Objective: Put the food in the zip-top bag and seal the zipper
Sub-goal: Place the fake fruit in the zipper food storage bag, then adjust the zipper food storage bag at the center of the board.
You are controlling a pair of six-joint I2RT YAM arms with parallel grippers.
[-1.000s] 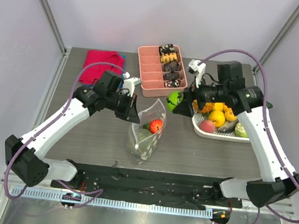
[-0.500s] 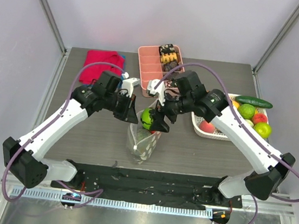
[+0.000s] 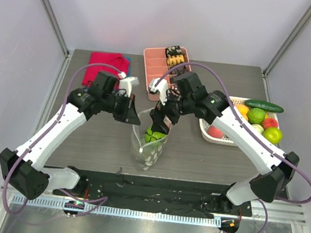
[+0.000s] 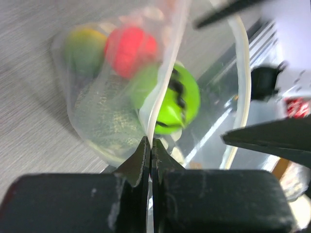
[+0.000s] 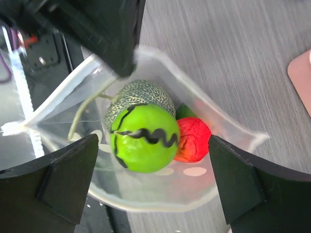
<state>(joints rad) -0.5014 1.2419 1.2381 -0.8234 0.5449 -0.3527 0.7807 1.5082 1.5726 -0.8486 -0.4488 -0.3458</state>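
Green fruit (image 5: 144, 137) dropped into bag (image 5: 160, 191), beneath parted right gripper (image 5: 153, 140)

We see the whole surface (image 3: 213, 157) from high above its near edge, looking down. Both wrist views sit close to the zip-top bag (image 3: 147, 147). The left end effector (image 4: 149, 145) camera looks obliquely along the bag's rim, and the right end effector (image 5: 154, 160) camera looks straight down its mouth.

Zip-top bag (image 5: 160, 196): clear plastic, white polka dots.
Round fruit (image 5: 144, 137): bright green, black wavy stripes.
Red fruit (image 5: 193, 139): red-orange, dark green leaf at top.
Third fruit (image 5: 141, 94): pale grey-green, fine light netting.
Surface (image 3: 96, 137): grey, wood-grain streaks.
Tray (image 3: 151, 70): pink.
Snacks (image 3: 176, 55): dark brown and tan.
Cloth (image 3: 102, 64): red.
Basket (image 3: 221, 138): white.
Cucumber (image 3: 264, 105): dark green.
Arms (image 3: 51, 132): white, black joints.
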